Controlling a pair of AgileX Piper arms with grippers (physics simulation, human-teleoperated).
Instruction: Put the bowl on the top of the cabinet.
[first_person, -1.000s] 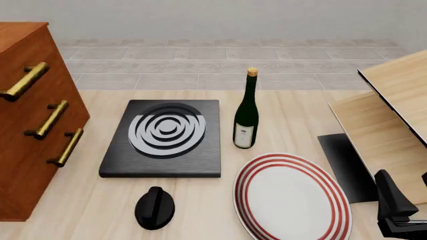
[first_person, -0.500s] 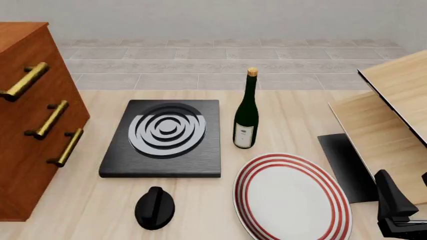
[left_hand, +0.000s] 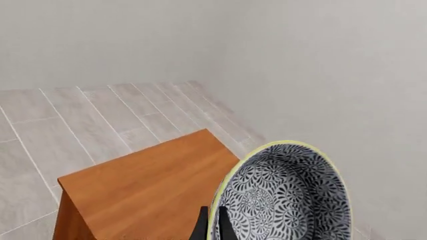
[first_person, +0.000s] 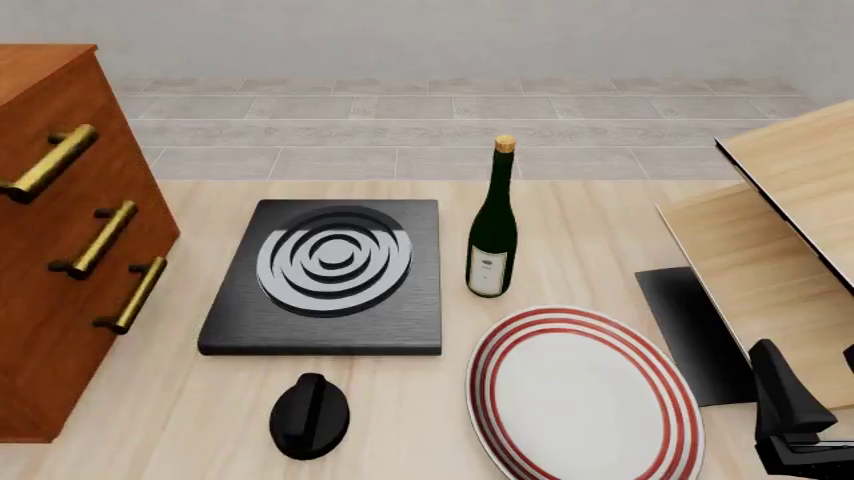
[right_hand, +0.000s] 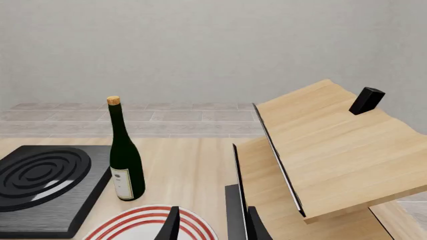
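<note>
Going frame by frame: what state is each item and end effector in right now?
bowl: held on edge by the left end effector, above the cabinet top
cabinet: drawers closed, top bare
bottle: upright, corked
plate: flat, empty
right end effector: open, empty

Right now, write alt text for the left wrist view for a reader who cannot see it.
The speckled bowl, tilted with its patterned inside facing the camera, is held at its rim by the left gripper above the flat reddish-brown top of the cabinet. Behind lie a grey tiled floor and plain pale walls.
</note>
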